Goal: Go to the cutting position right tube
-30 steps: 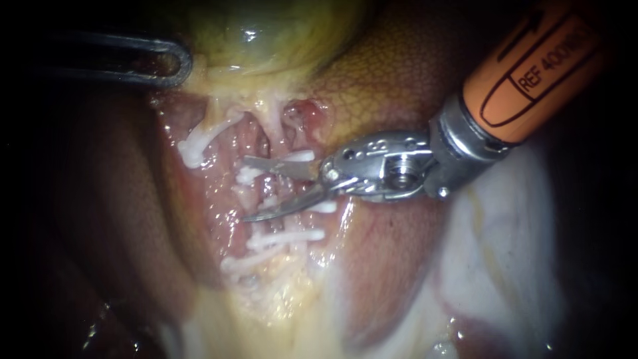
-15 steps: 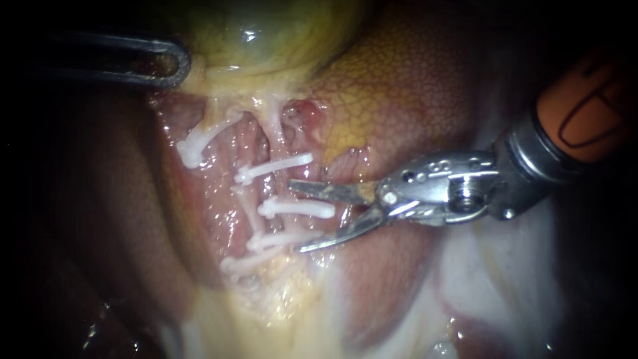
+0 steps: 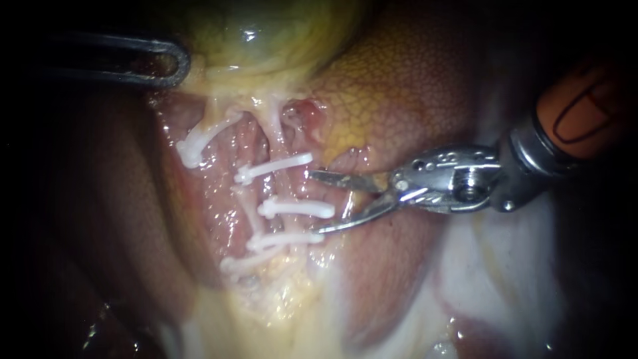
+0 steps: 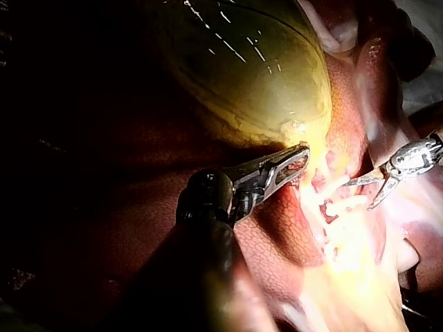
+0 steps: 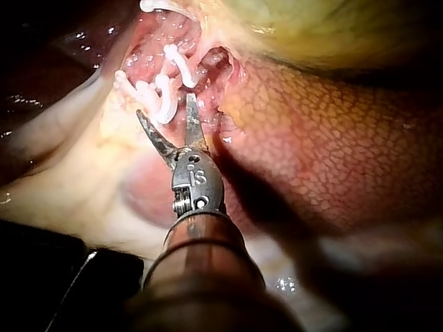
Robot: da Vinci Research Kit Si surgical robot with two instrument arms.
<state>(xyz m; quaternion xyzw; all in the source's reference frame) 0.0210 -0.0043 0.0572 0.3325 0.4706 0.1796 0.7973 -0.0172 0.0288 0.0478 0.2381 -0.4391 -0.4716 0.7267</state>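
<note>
1. Right tube (image 3: 251, 193): a thin pale strand running down the centre of the frame from the gallbladder (image 3: 266, 33). A stack of white clips (image 3: 296, 208) crosses it. We take it for the right tube because a second clipped strand lies to its upper left. Much of it is hidden under clips and fat.
2. Handling, in our judgement: it looks soft, wet, light and limp. It seems likely to roll or slide off a blade rather than resist, and to tear if dragged. The clips look stiff, and we would not want them nicked or knocked.
3. Where to take it: on a bare stretch between two clips, with the blades square across the strand. The gap between the upper two clips of the stack looks clearest to us.
4. Right instrument (image 3: 319, 201): it enters from the right of the frame and ends in two thin blades. The jaws stand apart and grip nothing. The right end of the middle clip shows between them, but we cannot tell whether it touches. The tube lies left of the blade tips and is not yet between them.
5. Left instrument (image 3: 169, 63): it sits at the upper left of the frame. The jaws are closed on the gallbladder's lower edge, and we judge that they are holding it up.
6. Liver (image 3: 412, 86): a mottled surface at the upper right of the frame, behind the right instrument.
</note>
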